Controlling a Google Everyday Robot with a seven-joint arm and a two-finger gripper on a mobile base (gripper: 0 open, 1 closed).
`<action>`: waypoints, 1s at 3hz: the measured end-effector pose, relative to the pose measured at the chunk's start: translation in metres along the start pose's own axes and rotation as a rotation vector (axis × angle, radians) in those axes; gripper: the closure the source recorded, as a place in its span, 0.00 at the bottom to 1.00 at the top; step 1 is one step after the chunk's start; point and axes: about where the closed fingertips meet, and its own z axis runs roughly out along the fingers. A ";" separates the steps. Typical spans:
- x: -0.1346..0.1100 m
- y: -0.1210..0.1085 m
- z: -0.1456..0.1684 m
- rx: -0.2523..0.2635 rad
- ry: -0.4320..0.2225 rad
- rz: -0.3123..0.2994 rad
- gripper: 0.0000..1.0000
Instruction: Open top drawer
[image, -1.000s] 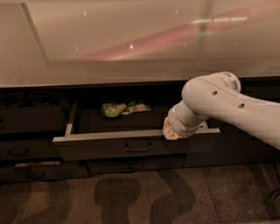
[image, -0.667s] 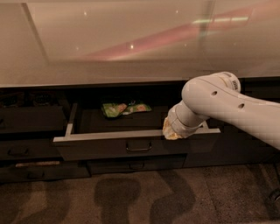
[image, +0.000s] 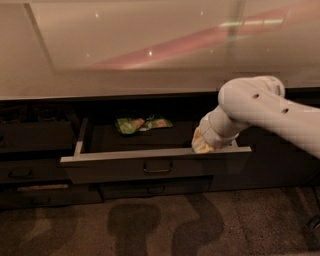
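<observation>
The top drawer (image: 115, 171) stands pulled out from under the counter, with a dark grey front, a pale grey rim and a small dark loop handle (image: 158, 167) at its centre. A green snack bag (image: 142, 124) lies at the back of the drawer. My gripper (image: 202, 144) is at the end of the white arm (image: 260, 107), down at the drawer's right front corner, just behind the rim.
A glossy pale countertop (image: 150, 45) overhangs the drawers. Narrower dark drawer fronts (image: 30, 172) sit to the left, and another (image: 155, 189) below the open drawer. Dark cabinet front (image: 280, 165) is at the right. Carpet floor (image: 160, 225) lies in front.
</observation>
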 end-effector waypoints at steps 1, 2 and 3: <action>0.023 -0.022 -0.017 0.028 0.022 0.044 1.00; 0.023 -0.022 -0.017 0.028 0.021 0.045 1.00; 0.045 -0.012 0.012 -0.032 -0.028 0.108 1.00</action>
